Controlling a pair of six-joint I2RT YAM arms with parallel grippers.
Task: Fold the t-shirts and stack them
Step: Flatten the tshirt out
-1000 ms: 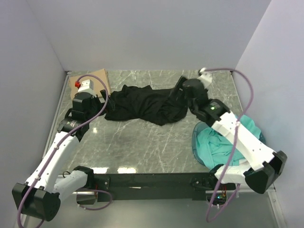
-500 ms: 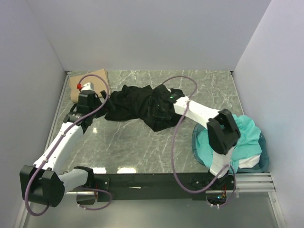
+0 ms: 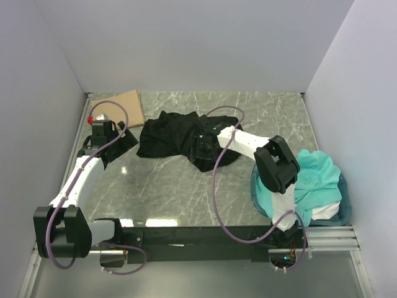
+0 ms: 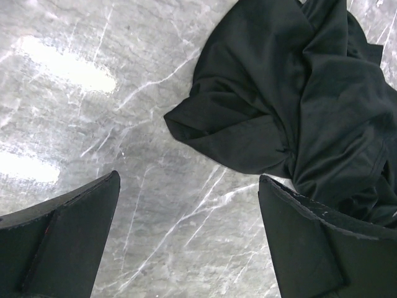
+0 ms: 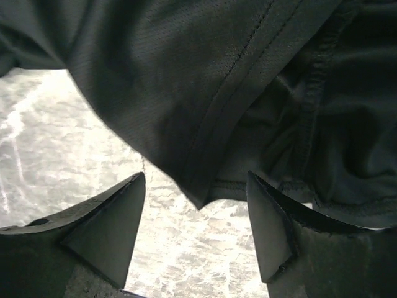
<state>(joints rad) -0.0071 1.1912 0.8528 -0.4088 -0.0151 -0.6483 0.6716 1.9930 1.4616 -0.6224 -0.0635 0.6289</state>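
Observation:
The black t-shirt [image 3: 177, 131] lies crumpled at the back middle of the marble table; it also shows in the left wrist view [image 4: 291, 93] and the right wrist view [image 5: 205, 81]. My left gripper [image 3: 123, 143] is open and empty over bare marble [image 4: 189, 248], just left of the shirt's left edge. My right gripper [image 3: 200, 146] is open [image 5: 195, 242] low over the shirt's near right part, with a hemmed edge hanging just ahead of the jaws and nothing held. A tan-brown piece of cardboard [image 3: 122, 104] lies at the back left. Teal shirts [image 3: 315, 174] are piled at the right.
The teal shirts sit in a round translucent blue tub [image 3: 256, 192] at the near right. White walls close in the table on the left, back and right. The right arm's cable arcs over the table's middle.
My right arm has swung from the shirt's far right end to its near middle and dropped low. My left gripper has drawn back left, off the shirt's left edge.

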